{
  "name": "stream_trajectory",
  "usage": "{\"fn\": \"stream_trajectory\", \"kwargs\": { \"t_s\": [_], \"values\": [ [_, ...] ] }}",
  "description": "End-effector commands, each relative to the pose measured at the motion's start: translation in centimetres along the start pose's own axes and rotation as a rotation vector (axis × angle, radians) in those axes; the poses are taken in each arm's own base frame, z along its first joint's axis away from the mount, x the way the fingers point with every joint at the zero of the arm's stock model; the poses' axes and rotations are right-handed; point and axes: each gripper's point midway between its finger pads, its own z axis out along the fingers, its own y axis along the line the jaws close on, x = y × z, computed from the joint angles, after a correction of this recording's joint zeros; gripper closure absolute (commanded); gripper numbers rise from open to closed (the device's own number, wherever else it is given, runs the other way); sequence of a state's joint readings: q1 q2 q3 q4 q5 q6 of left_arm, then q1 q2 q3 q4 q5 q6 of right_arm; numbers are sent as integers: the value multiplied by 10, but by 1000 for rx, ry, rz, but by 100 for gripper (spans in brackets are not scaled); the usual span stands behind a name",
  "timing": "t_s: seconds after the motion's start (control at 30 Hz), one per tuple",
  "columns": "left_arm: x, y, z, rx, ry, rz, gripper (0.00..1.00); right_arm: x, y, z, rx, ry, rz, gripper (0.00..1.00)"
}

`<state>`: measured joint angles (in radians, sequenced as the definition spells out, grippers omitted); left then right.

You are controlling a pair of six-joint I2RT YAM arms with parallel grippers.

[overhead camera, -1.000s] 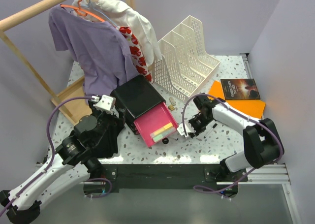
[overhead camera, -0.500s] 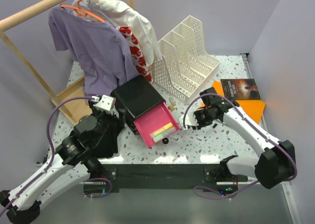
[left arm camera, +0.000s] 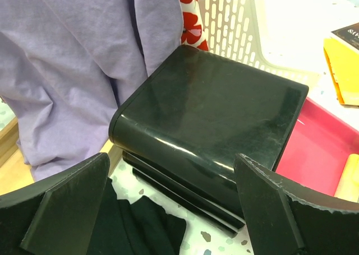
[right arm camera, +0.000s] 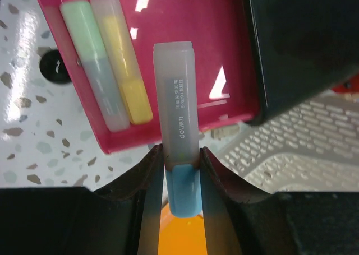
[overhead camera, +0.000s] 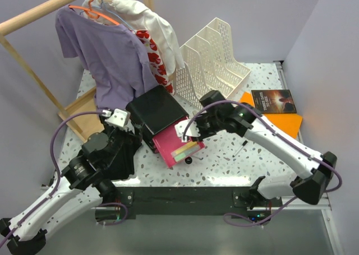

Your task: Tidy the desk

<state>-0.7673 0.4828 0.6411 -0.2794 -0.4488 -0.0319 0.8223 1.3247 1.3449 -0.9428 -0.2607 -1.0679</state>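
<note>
Right end effector (right arm camera: 178,164) shifting leftward across worktop (overhead camera: 224,162), clamping one highlighter (right arm camera: 175,98) above pink drawer (right arm camera: 224,42) holding two other highlighters (right arm camera: 120,70), left end effector (left arm camera: 171,160) gaping apart, drawer partly hidden

File rack (overhead camera: 216,67) behind drawer (overhead camera: 171,144) on desk (overhead camera: 220,161)

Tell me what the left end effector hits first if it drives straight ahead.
The left end effector, open, points at the black drawer cabinet; its glossy shell looks first in line, though the gap is hard to judge.
</note>
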Motion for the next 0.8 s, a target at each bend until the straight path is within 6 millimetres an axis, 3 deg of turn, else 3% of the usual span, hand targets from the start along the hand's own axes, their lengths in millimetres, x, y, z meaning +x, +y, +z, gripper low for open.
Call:
{"fn": "stream_trajectory", "kwargs": {
  "t_s": [0.0, 0.13, 0.23, 0.43, 0.6, 0.63, 0.7, 0.77],
  "values": [
    [-12, 4, -2, -11, -40, -16, 2, -31, -1, 23, -35, -3, 14, 87],
    [-9, 4, -1, -15, -30, -13, 2, -35, -18, 56, 14, 49, 58, 81],
    [-9, 3, 0, -12, -26, -11, 2, -34, -25, 66, 34, 66, 86, 74],
    [-6, 2, 2, -10, -15, -8, 2, -50, -31, 62, 43, 3, 109, 41],
    [-7, 2, 3, -22, -18, -43, 0, -67, -17, 37, -11, -79, 108, 39],
    [-9, 1, 3, -22, -26, -76, 0, -71, -3, 33, -74, -112, 97, 40],
    [-11, -4, 4, -6, -30, -118, 0, -79, 13, 15, -126, -178, 16, 47],
    [-7, -13, 7, 14, -13, -197, 0, -83, 50, 5, -257, -255, -32, 67]
  ]
}}
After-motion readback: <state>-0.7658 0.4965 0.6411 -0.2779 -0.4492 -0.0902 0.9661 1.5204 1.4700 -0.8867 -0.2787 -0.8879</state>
